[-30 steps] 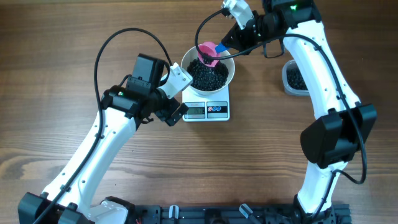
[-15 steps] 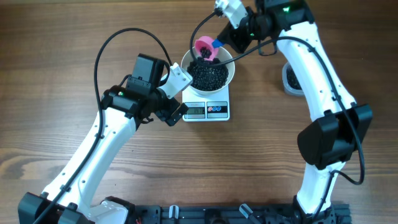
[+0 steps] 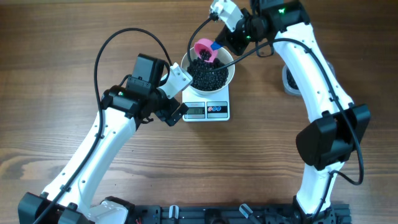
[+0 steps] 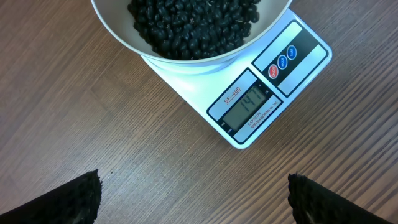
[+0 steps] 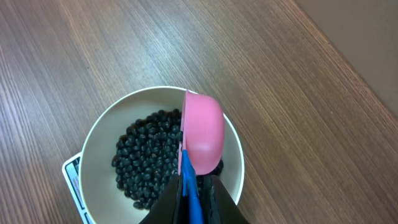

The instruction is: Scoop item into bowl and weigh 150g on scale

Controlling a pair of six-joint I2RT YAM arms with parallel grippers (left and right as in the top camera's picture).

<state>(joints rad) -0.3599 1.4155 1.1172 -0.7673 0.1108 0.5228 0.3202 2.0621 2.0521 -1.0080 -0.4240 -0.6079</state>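
The bowl [image 4: 186, 66] sat on the scale's [image 4: 298, 53] back part, heaped with beans [image 4: 186, 25]. The display [image 4: 249, 107] at the scale's front read 147. Over the scale's far edge, the right gripper [image 5: 194, 198] was clamped on the blue handle [image 5: 188, 180] of a pink scoop [image 5: 204, 130], which was tipped sideways above the beans. The left gripper [image 4: 198, 202] hovered before the scale, jaws spread wide and holding nothing. A tub [image 3: 288, 79] lay right of the scale, well apart.

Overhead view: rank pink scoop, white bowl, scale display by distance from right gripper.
1. Pink scoop: clamped in the right gripper.
2. White bowl: directly under the scoop, on the scale.
3. Scale display: front of scale, beyond the bowl.
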